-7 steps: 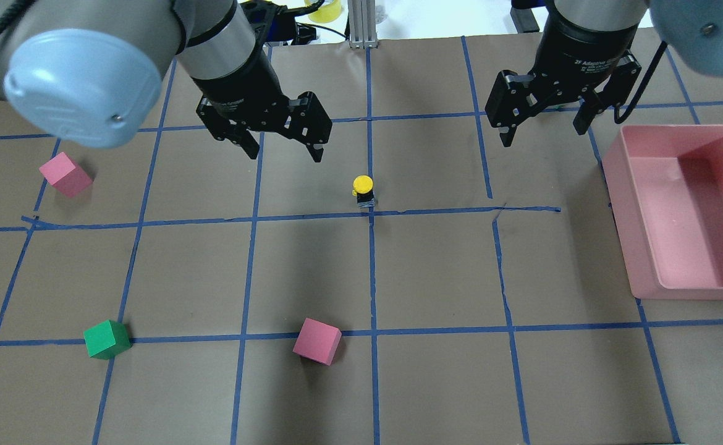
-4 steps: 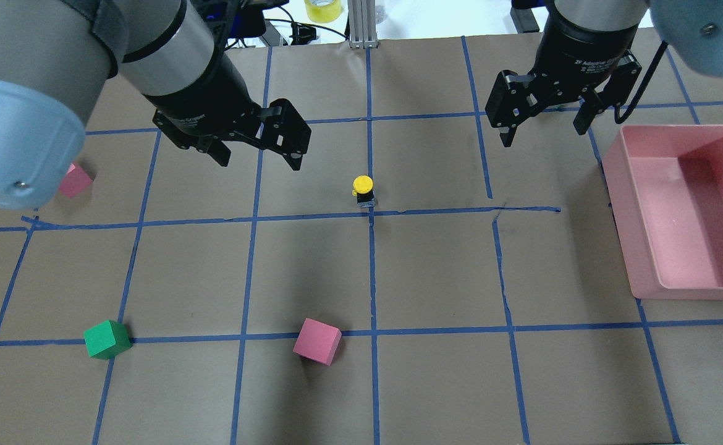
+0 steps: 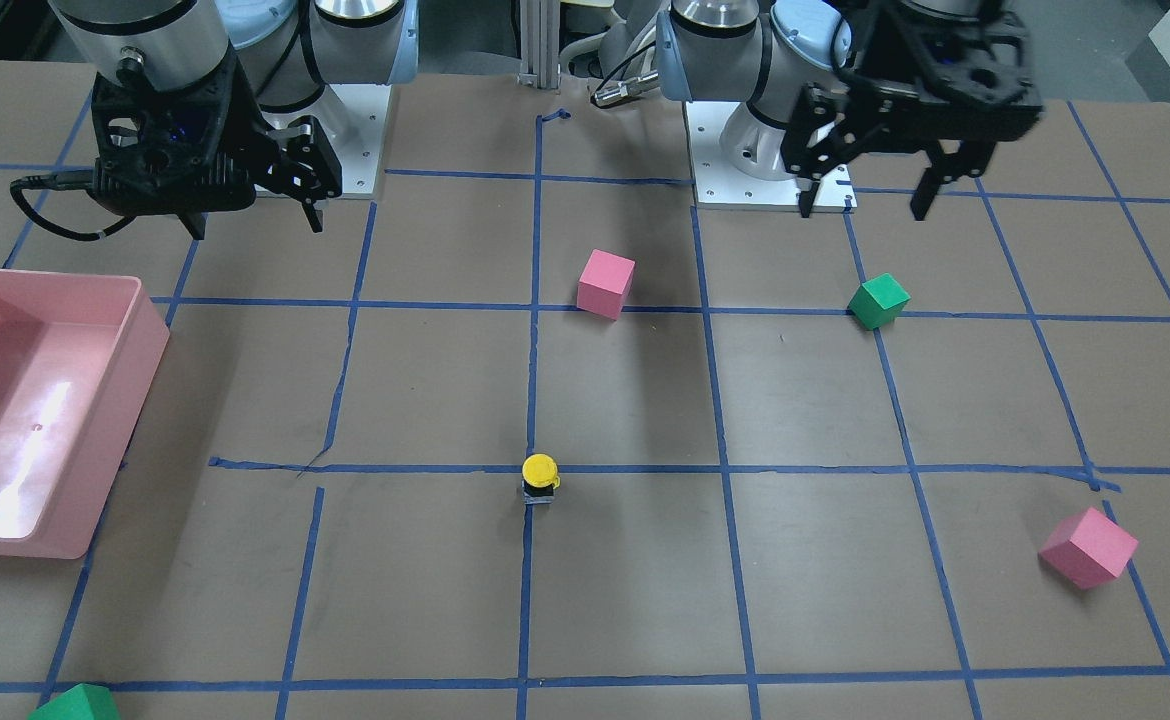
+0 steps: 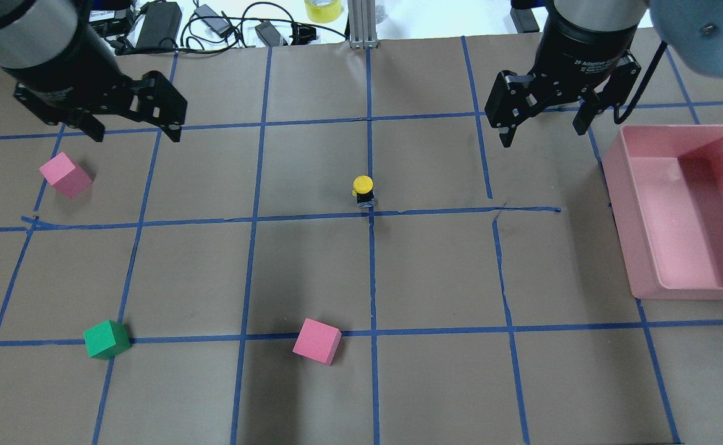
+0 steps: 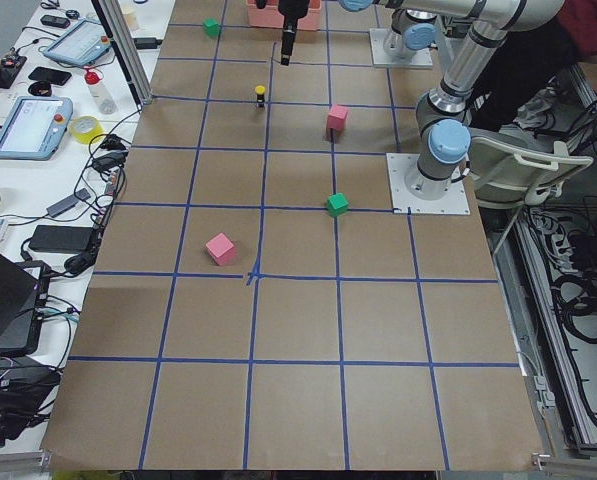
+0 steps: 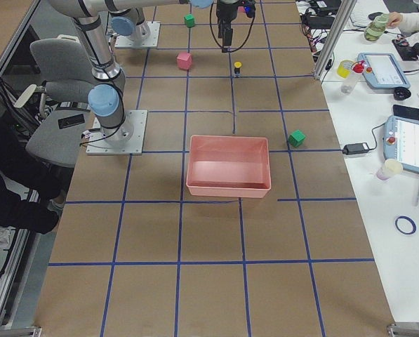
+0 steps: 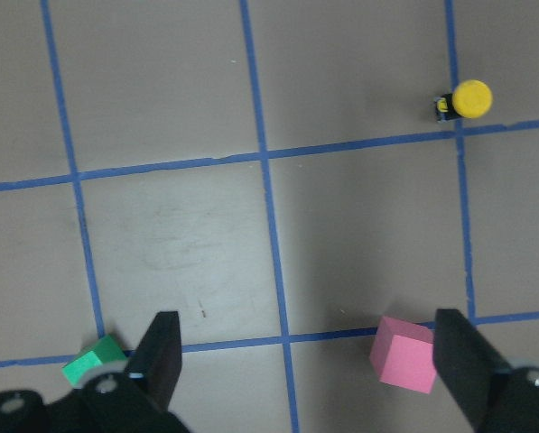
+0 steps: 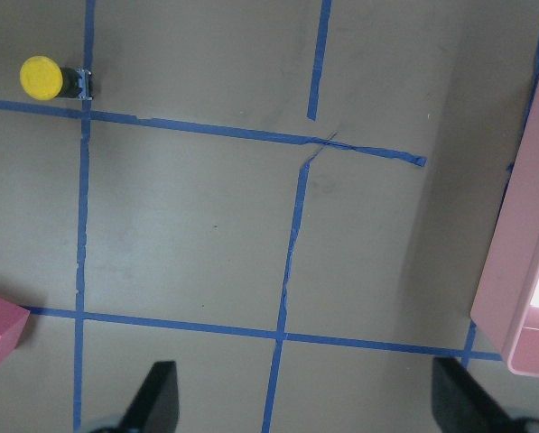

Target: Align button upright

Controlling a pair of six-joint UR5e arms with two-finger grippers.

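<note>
The button [image 4: 363, 190] stands upright on the brown table near the middle, by a blue tape crossing, yellow cap on top. It also shows in the front view [image 3: 540, 478], the left wrist view [image 7: 466, 99] and the right wrist view [image 8: 48, 79]. My left gripper [image 4: 137, 133] is open and empty, high over the far left, well away from the button. My right gripper [image 4: 544, 136] is open and empty, hanging to the far right of the button. Nothing touches the button.
A pink bin [image 4: 621, 204] stands at the right edge. One pink cube [image 4: 65, 175] lies at the left, another pink cube [image 4: 317, 341] at front centre, a green cube [image 4: 107, 339] at front left. Cables [image 4: 213, 25] lie past the far edge.
My left arm has swung left and back, away from the button, uncovering the left pink cube. The button and my right arm have not moved.
</note>
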